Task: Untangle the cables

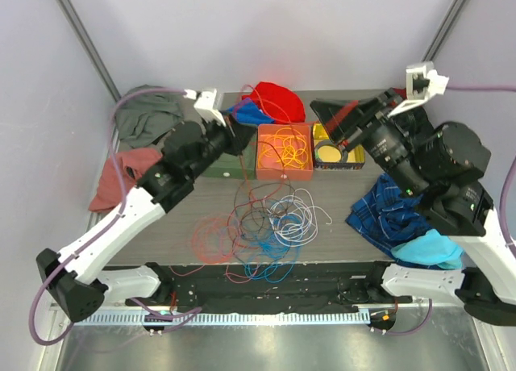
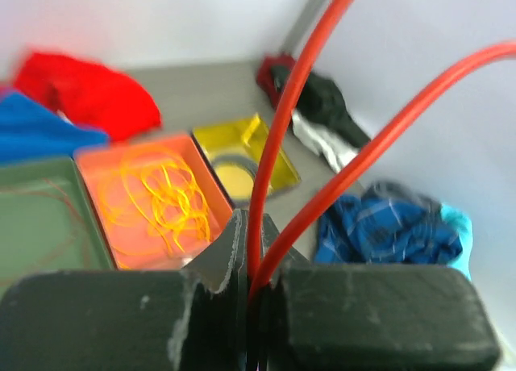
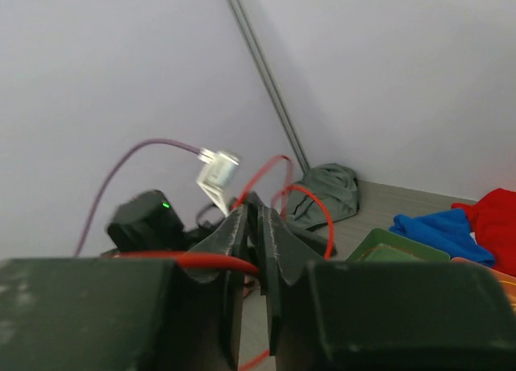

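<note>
Freeing the red cable [image 2: 278, 133]: left jaws clamp it, right jaws stand barely parted around it (grip uncertain). Next, draw it clear of the tangled cables [image 1: 262, 226].

Red cable [image 2: 278, 145], nipped in the left jaws and threaded between the right jaws; other cables [image 1: 266, 226], tangled red, blue, white loops, below both jaws.

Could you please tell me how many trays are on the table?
3, side by side: a green rectangular tray on the left, an orange rectangular tray in the middle, a yellow rectangular tray on the right. More may be hidden.
</note>
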{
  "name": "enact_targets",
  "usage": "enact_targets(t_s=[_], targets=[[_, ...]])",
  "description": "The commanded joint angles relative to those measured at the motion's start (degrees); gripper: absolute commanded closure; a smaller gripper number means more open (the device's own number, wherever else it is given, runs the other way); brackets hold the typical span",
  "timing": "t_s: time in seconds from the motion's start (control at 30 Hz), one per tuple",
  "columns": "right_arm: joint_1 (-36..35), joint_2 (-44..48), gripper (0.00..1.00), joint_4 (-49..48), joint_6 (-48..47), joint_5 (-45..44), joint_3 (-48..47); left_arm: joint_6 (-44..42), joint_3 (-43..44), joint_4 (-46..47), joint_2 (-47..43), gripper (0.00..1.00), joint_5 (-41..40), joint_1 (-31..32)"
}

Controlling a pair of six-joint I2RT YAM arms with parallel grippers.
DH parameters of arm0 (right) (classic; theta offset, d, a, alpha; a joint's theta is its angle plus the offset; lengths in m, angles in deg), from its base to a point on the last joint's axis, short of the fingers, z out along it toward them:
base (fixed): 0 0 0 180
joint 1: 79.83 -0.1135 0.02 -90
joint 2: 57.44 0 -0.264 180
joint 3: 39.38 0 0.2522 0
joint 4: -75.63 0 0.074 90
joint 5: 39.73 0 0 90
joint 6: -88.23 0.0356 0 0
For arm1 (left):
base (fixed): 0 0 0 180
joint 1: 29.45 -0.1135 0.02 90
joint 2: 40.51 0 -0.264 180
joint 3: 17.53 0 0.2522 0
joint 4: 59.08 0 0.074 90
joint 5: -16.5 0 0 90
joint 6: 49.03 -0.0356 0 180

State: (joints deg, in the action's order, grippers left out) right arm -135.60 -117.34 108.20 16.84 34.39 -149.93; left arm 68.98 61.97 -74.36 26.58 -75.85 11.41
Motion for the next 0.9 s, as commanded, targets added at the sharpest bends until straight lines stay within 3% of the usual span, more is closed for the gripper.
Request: enact_targets(t_s=[0.0, 0.3, 0.47, 0.87], targets=[[-0.22, 5.30, 0.76, -5.98, -0.33, -4.16, 8.98, -5.50, 17.09, -15.51, -3.02, 1.00, -8.10, 0.10], [-0.22, 13.57, 0.70, -4.22, 3.89, -6.53, 24.97, -8.06, 42.51, -29.94, 2.59, 1.00, -14.25, 0.10], [-0.22, 15.16, 0.39, -2.11, 5.82, -7.33, 33.24, -9.03, 51.84, -32.93, 5.77, 1.00, -16.11, 0.10], [-0.66, 6.20, 0.12, -19.50, 11.09, 8.31, 46.87, -6.65, 59.51, -31.18, 10.34, 1.00, -10.49, 0.10]])
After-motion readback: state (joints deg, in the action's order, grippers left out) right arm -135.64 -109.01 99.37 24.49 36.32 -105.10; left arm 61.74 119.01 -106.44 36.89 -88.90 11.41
